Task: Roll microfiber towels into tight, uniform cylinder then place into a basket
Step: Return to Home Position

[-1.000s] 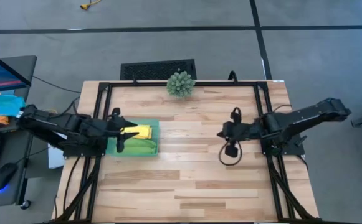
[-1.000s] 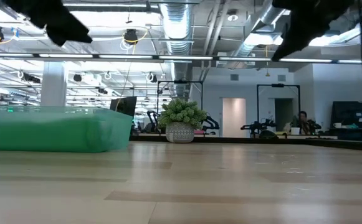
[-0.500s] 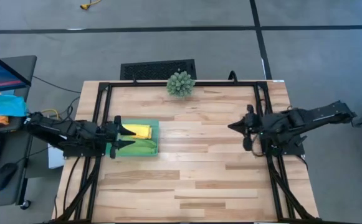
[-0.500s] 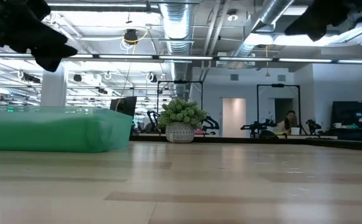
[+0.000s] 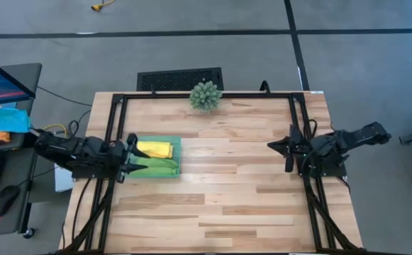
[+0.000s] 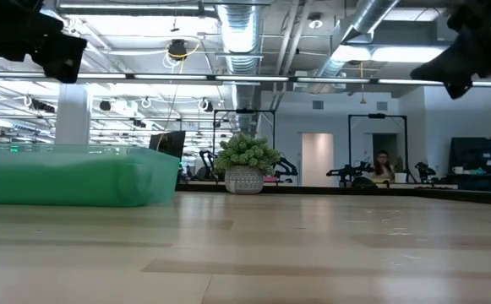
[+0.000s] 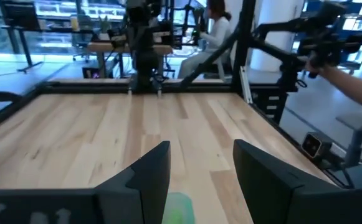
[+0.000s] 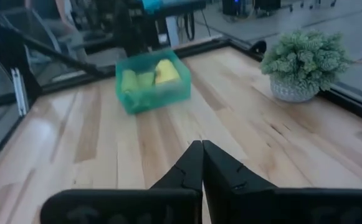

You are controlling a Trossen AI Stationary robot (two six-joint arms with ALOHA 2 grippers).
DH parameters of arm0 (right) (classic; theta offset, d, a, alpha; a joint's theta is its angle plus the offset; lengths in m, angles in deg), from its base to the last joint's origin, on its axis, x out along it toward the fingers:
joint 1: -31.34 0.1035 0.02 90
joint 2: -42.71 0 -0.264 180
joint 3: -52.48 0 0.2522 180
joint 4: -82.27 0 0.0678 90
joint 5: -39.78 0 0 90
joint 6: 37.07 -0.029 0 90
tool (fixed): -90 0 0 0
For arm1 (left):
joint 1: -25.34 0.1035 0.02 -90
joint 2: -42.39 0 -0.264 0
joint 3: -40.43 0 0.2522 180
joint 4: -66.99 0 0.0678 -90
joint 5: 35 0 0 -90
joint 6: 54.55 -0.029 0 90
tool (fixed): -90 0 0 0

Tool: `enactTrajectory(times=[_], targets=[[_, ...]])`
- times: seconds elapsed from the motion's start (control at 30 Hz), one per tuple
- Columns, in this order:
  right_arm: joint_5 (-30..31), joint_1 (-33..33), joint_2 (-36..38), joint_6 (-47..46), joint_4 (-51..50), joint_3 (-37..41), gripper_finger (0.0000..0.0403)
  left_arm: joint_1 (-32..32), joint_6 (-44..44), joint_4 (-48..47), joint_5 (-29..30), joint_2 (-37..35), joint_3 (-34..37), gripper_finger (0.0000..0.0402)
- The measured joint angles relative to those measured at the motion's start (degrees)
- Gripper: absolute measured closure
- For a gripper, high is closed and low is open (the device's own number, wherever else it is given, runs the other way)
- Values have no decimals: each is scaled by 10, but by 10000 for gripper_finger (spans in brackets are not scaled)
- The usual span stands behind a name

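Rolled in basket (image 5: 178, 144): yellow towel (image 5: 156, 149), green towel (image 5: 160, 165); probably soft, light, best pinched mid-roll. Released at left end effector (image 7: 200, 145), above basket's edge; clenched at right end effector (image 8: 202, 147), well apart

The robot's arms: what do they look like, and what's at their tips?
The left arm and right arm are black, built of jointed segments. The left gripper and right gripper each have two dark, wedge-shaped fingers tapering to narrow tips.

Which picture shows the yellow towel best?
The high view: the rolled yellow towel lies in plain sight inside the basket. The right wrist view shows it farther off; the low view shows only the basket's side; the left wrist view misses it.
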Motion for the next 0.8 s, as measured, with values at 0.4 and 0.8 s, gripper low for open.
enactTrajectory(times=[0.4,0.8], targets=[[2,-8,125,54,90,118,375,0,2,101,-1,-3,67,235],[-2,2,112,85,229,161,376,0,9,164,-21,-3,101,235]])
